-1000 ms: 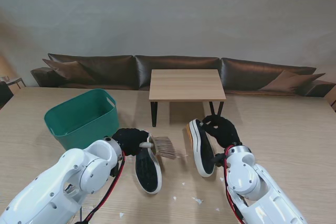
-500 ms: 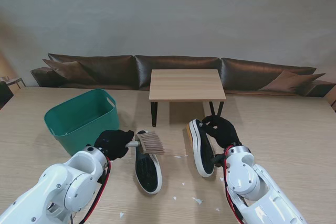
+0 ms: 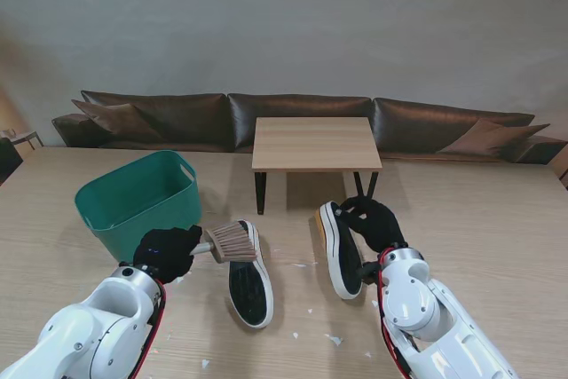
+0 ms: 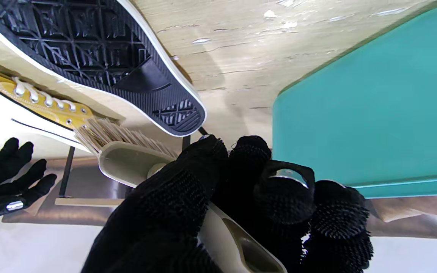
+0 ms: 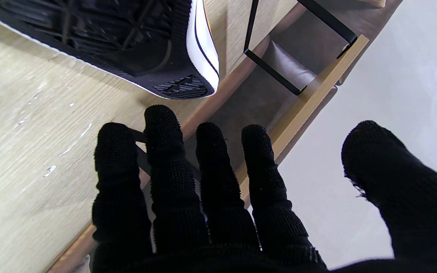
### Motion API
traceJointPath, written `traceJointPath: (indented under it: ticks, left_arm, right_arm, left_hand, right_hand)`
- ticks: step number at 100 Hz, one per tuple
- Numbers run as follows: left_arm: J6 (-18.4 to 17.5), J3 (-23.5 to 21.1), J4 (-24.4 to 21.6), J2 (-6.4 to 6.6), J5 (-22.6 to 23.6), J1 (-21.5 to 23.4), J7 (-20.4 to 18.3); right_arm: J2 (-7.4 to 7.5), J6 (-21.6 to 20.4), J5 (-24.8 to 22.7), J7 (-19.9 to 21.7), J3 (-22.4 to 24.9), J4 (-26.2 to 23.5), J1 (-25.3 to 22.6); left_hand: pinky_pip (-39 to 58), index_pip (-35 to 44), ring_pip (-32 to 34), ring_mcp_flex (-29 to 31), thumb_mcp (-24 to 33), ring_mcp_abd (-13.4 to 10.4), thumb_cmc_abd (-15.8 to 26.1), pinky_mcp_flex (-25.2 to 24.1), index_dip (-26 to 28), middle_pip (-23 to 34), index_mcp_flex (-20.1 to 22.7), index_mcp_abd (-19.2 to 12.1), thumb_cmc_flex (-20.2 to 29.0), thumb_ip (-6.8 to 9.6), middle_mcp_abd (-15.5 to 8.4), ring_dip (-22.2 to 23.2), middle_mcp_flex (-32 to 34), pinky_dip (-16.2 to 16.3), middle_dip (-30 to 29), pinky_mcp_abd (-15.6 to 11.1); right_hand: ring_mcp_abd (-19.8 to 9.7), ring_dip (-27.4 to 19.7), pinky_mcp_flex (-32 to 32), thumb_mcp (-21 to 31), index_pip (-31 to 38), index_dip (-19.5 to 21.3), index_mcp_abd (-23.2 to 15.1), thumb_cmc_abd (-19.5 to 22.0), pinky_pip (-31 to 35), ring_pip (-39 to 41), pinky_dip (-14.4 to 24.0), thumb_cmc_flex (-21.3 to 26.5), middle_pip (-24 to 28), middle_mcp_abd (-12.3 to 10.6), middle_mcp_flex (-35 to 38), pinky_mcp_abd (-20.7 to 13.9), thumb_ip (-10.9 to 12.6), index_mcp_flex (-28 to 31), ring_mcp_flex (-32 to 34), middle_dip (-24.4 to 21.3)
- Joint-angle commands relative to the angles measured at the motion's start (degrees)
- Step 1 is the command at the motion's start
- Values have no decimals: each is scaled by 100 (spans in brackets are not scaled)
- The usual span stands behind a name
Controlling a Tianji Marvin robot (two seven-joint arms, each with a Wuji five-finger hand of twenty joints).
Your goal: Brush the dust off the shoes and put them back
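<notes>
Midway, seemingly: left hand (image 3: 167,253) gripping brush (image 3: 232,241) beside left shoe (image 3: 249,283), sole up; right hand (image 3: 374,219) spread, holding nothing, just beside right shoe (image 3: 342,256). Both still to return.

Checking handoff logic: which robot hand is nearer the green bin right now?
Left. The left robot hand, shut on the brush, sits right beside the green bin. The right robot hand is open, across both shoes by the right shoe.
</notes>
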Motion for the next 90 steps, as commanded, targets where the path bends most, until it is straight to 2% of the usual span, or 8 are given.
traceJointPath:
  ticks: [1,41,67,90]
  left_arm:
    - [4,-84,-88,-26,46,93,-71]
    - [-282,-835,-281,-84,-88,409,283]
    - [-497,-1333,-170,-133,-316,393,685]
    - [-680,-1756,127,-156,-431,219,961]
  right_arm:
    - [-7,7,-13,100,-11,-54,-50]
    - [-13,0,-6,87,-49,-12,-41]
    - [-16,-16,-3,82,-67,25,-28]
    - [-11,-25,6,111,-83,44,-25]
  left_hand:
    - [59,436,79,233,379,329,259,-64,105,106,175,-399,437,299,142,-29,127,-221,-34,-396]
    - [53,433,76,232,374,330,268,-66,115,105,186,-397,454,308,153,-22,128,-212,-39,-393]
    - [32,409,77,216,383,387,264,-93,119,100,199,-371,469,312,175,-7,131,-187,-39,-338]
    - [19,397,65,217,402,421,246,-104,118,102,208,-351,475,303,201,-4,128,-163,-4,-304]
  right_hand:
    - [42,34,-1117,105,66,-43,37,121,183,71,-60,12,16,95,103,131,119,20,145,-22]
    - [47,35,-1122,104,62,-46,42,132,182,74,-61,22,13,97,94,134,120,14,140,-24]
    - [51,33,-1124,99,62,-46,41,127,181,73,-62,10,18,101,101,129,119,15,138,-24]
    - [52,34,-1124,106,66,-45,36,127,181,77,-62,11,19,105,99,127,119,15,139,-24]
